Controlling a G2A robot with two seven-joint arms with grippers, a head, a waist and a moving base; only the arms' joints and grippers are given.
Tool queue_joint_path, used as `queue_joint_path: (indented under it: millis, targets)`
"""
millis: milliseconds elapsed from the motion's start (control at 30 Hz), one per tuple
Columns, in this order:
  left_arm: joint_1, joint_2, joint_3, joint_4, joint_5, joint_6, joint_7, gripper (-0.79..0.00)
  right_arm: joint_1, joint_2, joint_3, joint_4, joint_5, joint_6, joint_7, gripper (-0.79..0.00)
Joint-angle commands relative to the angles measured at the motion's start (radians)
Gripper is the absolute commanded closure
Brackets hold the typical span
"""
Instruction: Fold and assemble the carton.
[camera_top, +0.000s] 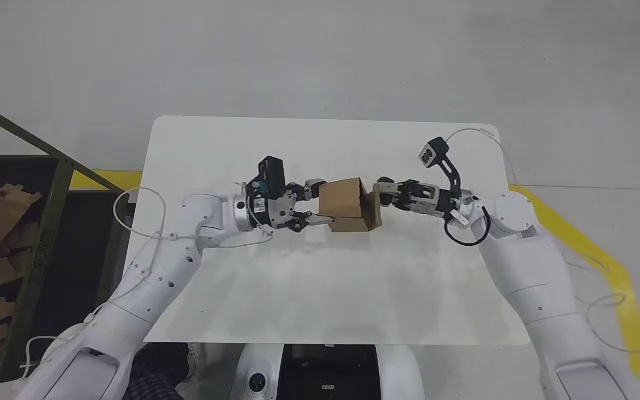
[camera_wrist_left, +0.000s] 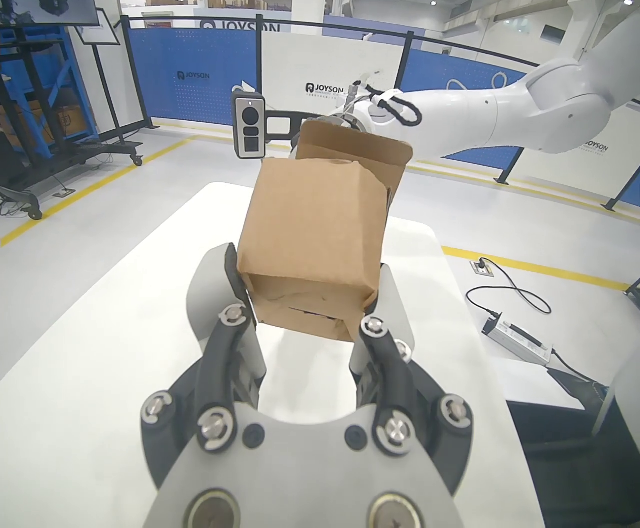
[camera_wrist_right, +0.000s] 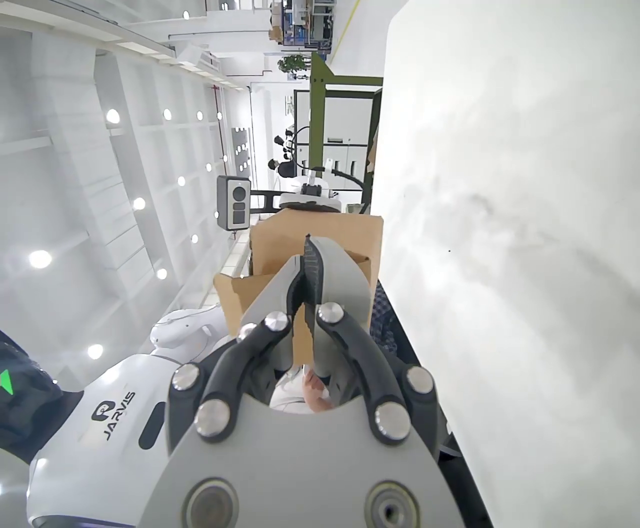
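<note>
- the carton (camera_top: 348, 203) is between the two arms over the middle of the counter (camera_top: 300, 290). it is held up well clear of the surface.
- it is plain brown card, already squared into a box. the end toward the left arm is folded shut, a little creased and uneven. the far end is open, with a flap (camera_wrist_left: 350, 150) standing out.
- your left gripper (camera_wrist_left: 307, 277) has its fingers spread to the box's width and pressed on two opposite sides near the closed end, probably to steady it.
- your right gripper (camera_wrist_right: 306, 270) has its fingers nearly together, pressing against the flap, probably so it can be bent over the opening.
</note>
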Motion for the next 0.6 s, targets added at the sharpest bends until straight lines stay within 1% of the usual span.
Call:
queue_joint_path:
  millis: [0, 167, 567]
  targets:
    - [0.0, -0.001, 0.0, 0.003, 0.011, 0.005, 0.006, -0.249, 0.003, -0.001, -0.004, 0.003, -0.003, 0.001, -0.003, 0.0]
    - [-0.001, -0.003, -0.003, 0.01, 0.034, 0.012, 0.015, -0.249, 0.01, 0.001, 0.0, 0.007, -0.009, -0.001, -0.003, 0.0]
    - [-0.014, -0.012, 0.008, 0.042, 0.139, 0.078, 0.029, -0.256, -0.012, 0.008, 0.006, -0.029, -0.021, 0.024, 0.013, 0.0]
